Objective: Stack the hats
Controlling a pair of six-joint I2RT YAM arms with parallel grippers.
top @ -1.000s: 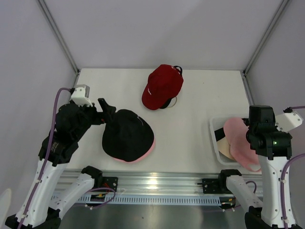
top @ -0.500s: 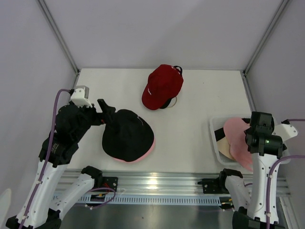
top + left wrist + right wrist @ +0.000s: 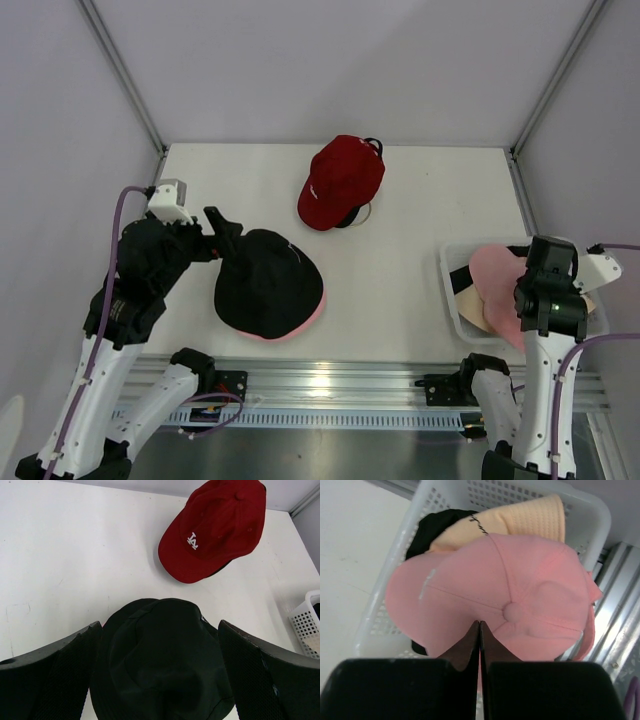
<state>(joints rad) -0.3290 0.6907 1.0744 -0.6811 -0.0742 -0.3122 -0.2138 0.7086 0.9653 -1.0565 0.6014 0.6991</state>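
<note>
A black bucket hat (image 3: 268,283) lies at the near left on a pink hat, of which only a rim (image 3: 312,312) shows. My left gripper (image 3: 160,625) stands open high above the black bucket hat (image 3: 160,665), one finger on each side of the crown. At the back, a red cap (image 3: 342,178) rests on a black cap (image 3: 352,216). In the basket lies a pink cap (image 3: 520,580). My right gripper (image 3: 480,623) is shut, empty, above its crown. Under the pink cap are a cream hat (image 3: 520,520) and a black hat (image 3: 440,522).
The white mesh basket (image 3: 450,295) stands at the table's near right edge, with my right arm (image 3: 548,300) over it. The aluminium rail (image 3: 320,385) runs along the front. Grey walls close in the back and both sides.
My right arm has come down over the basket, and its gripper has gone from open to shut, empty, above the pink cap's crown. The left arm and the hats on the table have not moved.
</note>
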